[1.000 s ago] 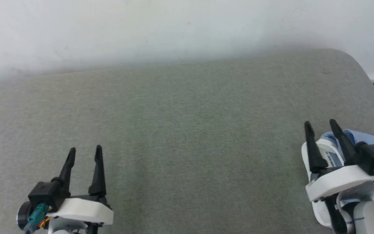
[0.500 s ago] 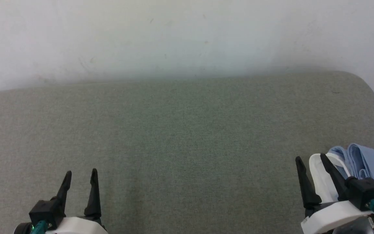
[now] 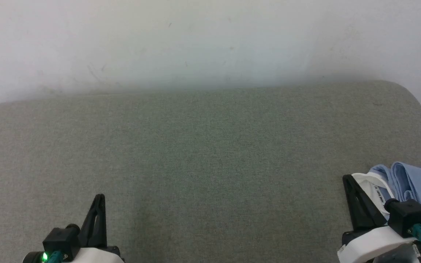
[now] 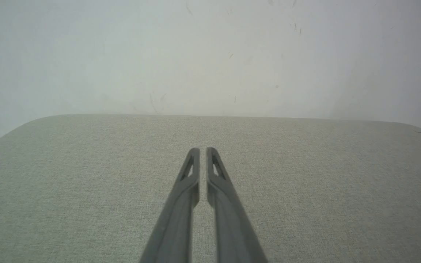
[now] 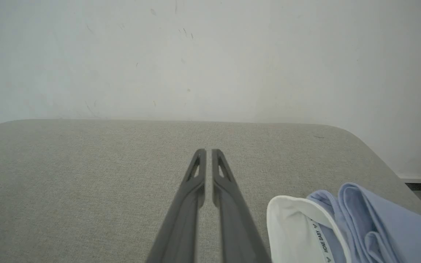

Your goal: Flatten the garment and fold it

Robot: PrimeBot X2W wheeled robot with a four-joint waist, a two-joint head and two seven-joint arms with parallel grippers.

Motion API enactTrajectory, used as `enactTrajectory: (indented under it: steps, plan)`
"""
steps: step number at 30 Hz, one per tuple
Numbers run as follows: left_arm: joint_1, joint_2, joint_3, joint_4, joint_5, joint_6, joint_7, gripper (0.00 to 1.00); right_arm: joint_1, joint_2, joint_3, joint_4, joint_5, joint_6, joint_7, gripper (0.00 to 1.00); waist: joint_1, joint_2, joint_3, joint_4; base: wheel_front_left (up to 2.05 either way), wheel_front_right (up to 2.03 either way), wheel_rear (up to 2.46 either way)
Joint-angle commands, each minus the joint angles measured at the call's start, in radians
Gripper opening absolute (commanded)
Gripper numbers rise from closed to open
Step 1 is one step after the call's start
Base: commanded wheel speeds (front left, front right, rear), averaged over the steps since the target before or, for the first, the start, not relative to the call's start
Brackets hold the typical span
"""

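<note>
Both my left gripper (image 4: 203,151) and right gripper (image 5: 208,151) are closed and empty. The garment (image 5: 386,223), just beside my right gripper, looks soft and limp, so I'd pinch its collar (image 5: 291,223).

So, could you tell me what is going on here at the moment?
A two-armed robot is meant to flatten and fold a light blue shirt on a grey padded surface. The shirt lies bunched in folds at the surface's right end, white collar showing. It is beside the right gripper but not held. The right gripper and the left gripper are both shut on nothing. The shirt runs out of view, so how flat it lies cannot be told.
</note>
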Motion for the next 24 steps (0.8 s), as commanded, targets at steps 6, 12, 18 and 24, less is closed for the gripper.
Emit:
enactTrajectory:
  steps: [6,12,18,24]
  plan:
    - [-0.005,-0.008,0.005,-0.005,0.014,-0.003,0.013,0.00,-0.006,0.000,0.000,0.004,-0.006,0.000,0.002,0.00,0.0000,0.0000,0.000,0.002,0.00,0.00,0.00]
    - [-0.010,-0.017,0.009,-0.010,0.027,-0.007,0.025,0.00,-0.012,0.001,0.000,0.008,-0.011,0.000,0.004,0.00,0.0000,0.0000,0.000,0.003,0.00,0.00,0.00]
    - [-0.015,-0.025,0.014,-0.015,0.041,-0.010,0.037,0.00,-0.018,0.001,0.001,0.011,-0.017,0.000,0.005,0.00,0.0000,0.0000,0.000,0.005,0.00,0.00,0.00]
    - [-0.020,-0.033,0.019,-0.020,0.054,-0.014,0.049,0.00,-0.024,0.001,0.001,0.015,-0.022,0.000,0.007,0.00,0.0000,0.0000,0.000,0.006,0.00,0.00,0.00]
